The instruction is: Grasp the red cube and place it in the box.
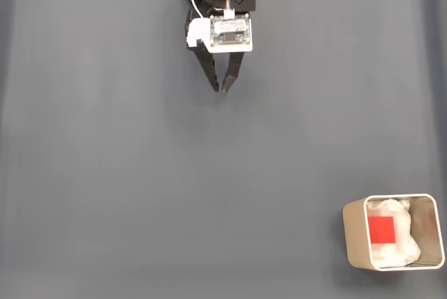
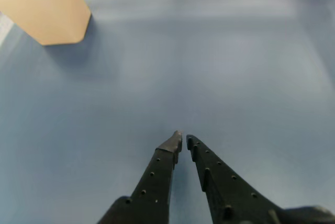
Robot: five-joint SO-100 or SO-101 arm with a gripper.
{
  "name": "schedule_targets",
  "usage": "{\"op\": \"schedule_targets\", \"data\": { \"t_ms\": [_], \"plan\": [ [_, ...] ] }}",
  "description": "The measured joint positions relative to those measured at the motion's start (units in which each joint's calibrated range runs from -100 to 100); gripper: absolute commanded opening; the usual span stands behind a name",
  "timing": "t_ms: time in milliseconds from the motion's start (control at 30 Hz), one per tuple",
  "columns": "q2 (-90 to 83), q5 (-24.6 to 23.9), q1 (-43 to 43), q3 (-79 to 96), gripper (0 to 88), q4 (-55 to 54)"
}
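Red cube (image 1: 380,229): lies inside the box, on white paper lining.
Box (image 1: 354,232): beige, near-right corner of the tabletop (image 1: 140,173) in the fixed view.
Gripper (image 1: 225,89): far centre, well apart from the box.
Fingers (image 2: 170,148): nearly together, holding nothing.
Writing: none legible.

**No readable text in either view**

No words, numbers, brands or signs can be read. The small circuit board (image 1: 230,31) mounted on the arm in the fixed view carries fine markings, but they are too small to make out. The box (image 1: 355,243), the red cube (image 1: 380,229) and the grey tabletop (image 1: 140,187) show plain, unmarked surfaces.
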Motion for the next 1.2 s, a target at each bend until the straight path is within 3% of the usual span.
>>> {"op": "schedule_targets", "data": {
  "t_ms": [667,1200],
  "plan": [
    [-0.78,-0.88,0.07,0.0,0.0,19.33],
    [-0.78,-0.44,0.07,0.0,0.2,20.05]
  ]
}}
